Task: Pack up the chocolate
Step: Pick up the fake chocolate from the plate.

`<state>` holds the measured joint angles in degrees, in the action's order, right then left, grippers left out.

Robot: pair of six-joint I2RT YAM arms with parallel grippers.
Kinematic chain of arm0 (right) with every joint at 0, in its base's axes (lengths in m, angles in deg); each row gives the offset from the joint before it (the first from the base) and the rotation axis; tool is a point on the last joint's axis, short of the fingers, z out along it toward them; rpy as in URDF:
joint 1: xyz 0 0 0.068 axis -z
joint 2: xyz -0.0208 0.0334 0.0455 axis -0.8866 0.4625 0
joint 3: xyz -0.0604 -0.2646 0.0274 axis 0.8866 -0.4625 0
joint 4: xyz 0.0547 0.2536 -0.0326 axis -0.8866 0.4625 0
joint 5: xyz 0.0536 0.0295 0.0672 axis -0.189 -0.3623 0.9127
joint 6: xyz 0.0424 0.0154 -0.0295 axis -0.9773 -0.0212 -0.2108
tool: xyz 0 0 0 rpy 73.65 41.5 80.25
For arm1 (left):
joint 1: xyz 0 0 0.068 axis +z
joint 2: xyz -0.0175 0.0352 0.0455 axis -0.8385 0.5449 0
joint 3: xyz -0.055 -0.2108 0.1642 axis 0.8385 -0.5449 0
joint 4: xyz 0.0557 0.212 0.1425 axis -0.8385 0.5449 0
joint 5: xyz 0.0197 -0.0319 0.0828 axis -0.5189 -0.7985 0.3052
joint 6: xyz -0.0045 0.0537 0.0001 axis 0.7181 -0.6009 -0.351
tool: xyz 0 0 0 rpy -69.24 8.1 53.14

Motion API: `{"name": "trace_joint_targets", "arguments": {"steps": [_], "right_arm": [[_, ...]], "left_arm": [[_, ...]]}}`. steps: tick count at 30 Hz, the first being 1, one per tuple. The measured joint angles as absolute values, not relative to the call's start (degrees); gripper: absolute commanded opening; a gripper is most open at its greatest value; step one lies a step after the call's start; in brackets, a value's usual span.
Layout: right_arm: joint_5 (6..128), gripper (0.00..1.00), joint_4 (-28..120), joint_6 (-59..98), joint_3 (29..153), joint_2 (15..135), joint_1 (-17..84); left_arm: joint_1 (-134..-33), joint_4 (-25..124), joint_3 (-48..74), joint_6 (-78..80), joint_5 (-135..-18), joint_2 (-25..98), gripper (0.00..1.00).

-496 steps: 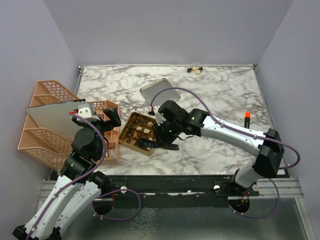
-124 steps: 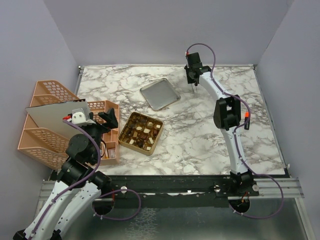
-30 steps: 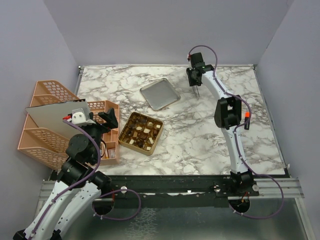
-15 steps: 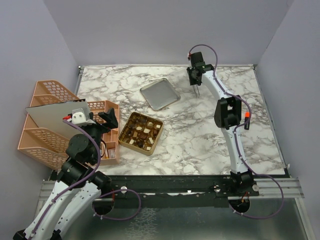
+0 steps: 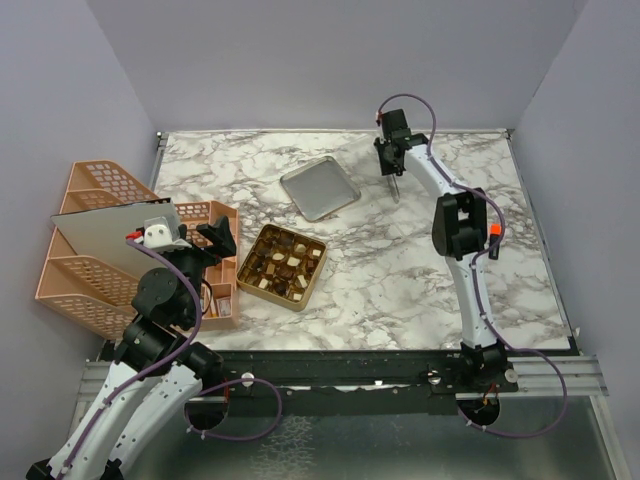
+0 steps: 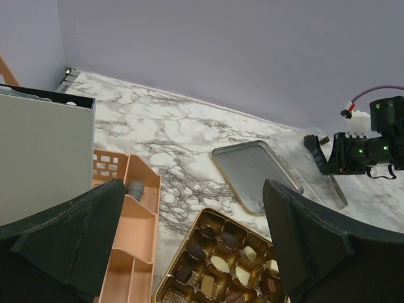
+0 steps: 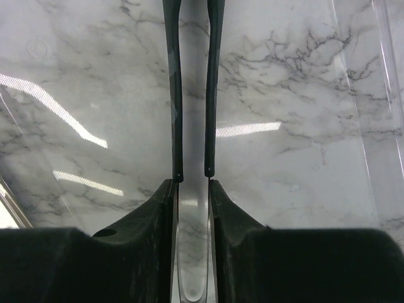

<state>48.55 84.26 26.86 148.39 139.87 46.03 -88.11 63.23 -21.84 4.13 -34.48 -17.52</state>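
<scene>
Lying well apart from right pincer [image 5: 395, 191], chocolate [image 5: 289, 263]

Worktop [image 5: 400, 270] white marble with grey-brown veining. Tray [image 5: 249, 256] golden-brown; its chocolate [image 5: 283, 266] dark brown, light brown and cream. Lid [image 5: 320, 188] plain silver-grey. Racks [image 5: 95, 185] peach, latticed. Walls [image 5: 300, 60] pale lilac. Arms [image 5: 470, 290] black and white, cables [image 5: 405, 98] purple.

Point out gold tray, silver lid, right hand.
gold tray [image 5: 268, 298]: top view, near-left rim.
silver lid [image 5: 320, 188]: top view, bare centre.
right hand [image 5: 394, 190]: top view, between the fingertips.
</scene>
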Motion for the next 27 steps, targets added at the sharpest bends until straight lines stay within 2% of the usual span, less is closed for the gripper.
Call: {"name": "trace_joint_targets", "arguments": {"steps": [27], "right_arm": [[52.60,0.22,80.76,23.40,124.98,119.52,46.03]], "left_arm": [[-88.11,63.26,-21.84,4.13,-34.50,-17.91,0.99]]}}
